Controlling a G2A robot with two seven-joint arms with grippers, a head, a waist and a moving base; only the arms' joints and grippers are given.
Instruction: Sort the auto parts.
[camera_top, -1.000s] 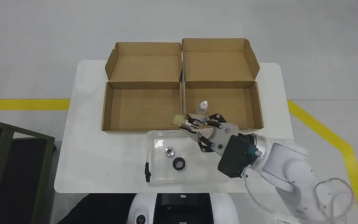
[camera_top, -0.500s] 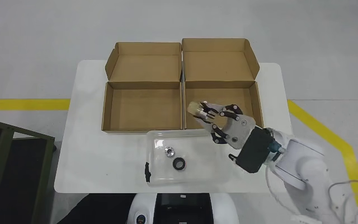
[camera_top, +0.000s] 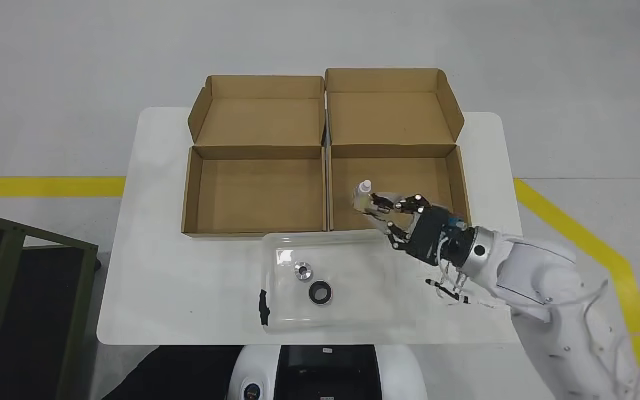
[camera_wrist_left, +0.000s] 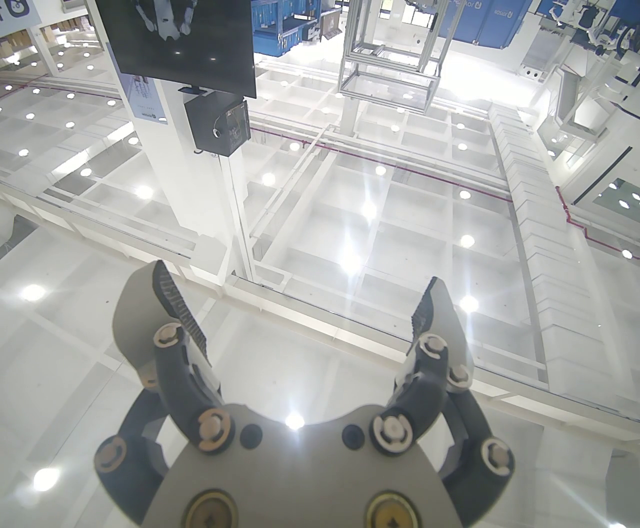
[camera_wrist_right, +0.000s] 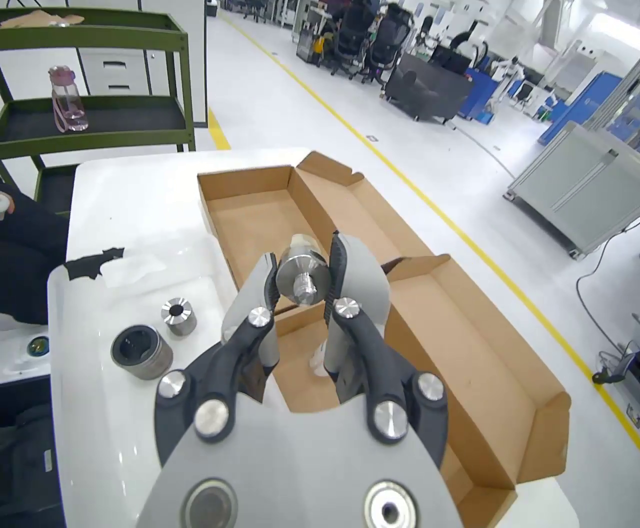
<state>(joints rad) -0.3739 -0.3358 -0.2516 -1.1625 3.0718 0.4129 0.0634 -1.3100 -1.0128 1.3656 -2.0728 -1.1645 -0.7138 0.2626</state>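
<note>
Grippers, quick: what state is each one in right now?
Left gripper: open, holding nothing.
Right gripper: shut on a small brush, above a cardboard box.

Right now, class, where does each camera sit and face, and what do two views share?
Top: above the arms, looking down at the table; right arm shows.
Left wrist: faces the ceiling; open left gripper shows.
Right wrist: faces the boxes; right gripper grips a small brush.
Shared: top and right wrist both show the tray.
</note>
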